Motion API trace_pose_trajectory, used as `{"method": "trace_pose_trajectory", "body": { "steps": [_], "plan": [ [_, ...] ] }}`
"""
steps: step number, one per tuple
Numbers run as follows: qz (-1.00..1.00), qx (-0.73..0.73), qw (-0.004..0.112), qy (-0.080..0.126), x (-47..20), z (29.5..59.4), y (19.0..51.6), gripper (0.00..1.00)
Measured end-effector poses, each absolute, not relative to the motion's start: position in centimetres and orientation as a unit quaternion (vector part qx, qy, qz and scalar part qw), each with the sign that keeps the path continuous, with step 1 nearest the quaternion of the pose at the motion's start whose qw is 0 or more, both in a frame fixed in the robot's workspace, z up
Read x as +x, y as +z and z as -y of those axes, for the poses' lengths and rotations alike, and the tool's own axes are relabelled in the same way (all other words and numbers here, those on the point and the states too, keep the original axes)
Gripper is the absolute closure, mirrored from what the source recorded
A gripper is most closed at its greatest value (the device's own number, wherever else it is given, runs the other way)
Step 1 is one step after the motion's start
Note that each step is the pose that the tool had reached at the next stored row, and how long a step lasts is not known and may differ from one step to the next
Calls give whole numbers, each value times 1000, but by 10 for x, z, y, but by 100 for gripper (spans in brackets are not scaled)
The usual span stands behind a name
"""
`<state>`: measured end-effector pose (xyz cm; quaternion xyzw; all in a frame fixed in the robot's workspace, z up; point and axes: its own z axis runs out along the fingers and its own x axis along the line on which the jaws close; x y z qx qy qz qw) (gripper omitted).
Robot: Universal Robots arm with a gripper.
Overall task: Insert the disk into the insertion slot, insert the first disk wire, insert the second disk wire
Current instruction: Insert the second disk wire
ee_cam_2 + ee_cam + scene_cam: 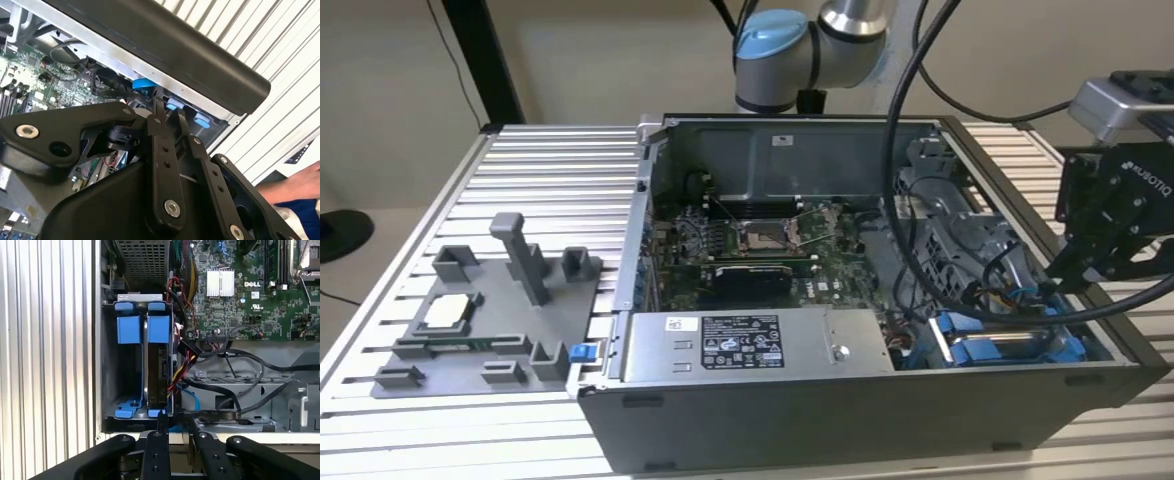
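Note:
The disk point(159, 365) stands on edge in the insertion slot point(107, 365), its blue frame tab point(158, 329) level with the blue tab of the neighbouring bay point(128, 329). Red, yellow and black wires point(179, 371) and a blue wire point(193, 400) run along the disk's side. Whether any of them is plugged in cannot be made out. My gripper point(175, 420) hangs over the case wall at one end of the slot. In the exterior view the gripper point(1067, 280) is at the case's right side, above the blue slot point(961, 350). The second wrist view has the gripper point(168, 107) just short of two blue tabs point(173, 104).
The open computer case point(854, 420) lies on a ribbed metal table point(547, 170). Inside are the motherboard point(761, 240), a grey power box point(734, 345), a perforated cage point(145, 260) and black cables point(240, 360). A grey fixture point(494, 310) sits at the exterior view's left. A person's hand point(300, 185) is beside the case.

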<state>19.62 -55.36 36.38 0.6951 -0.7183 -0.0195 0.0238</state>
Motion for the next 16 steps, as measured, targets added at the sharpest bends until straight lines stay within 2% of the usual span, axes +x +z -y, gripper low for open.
{"method": "trace_pose_trajectory", "body": {
  "steps": [16],
  "plan": [
    [718,695,34,-29,200,548,357,0]
  ]
}}
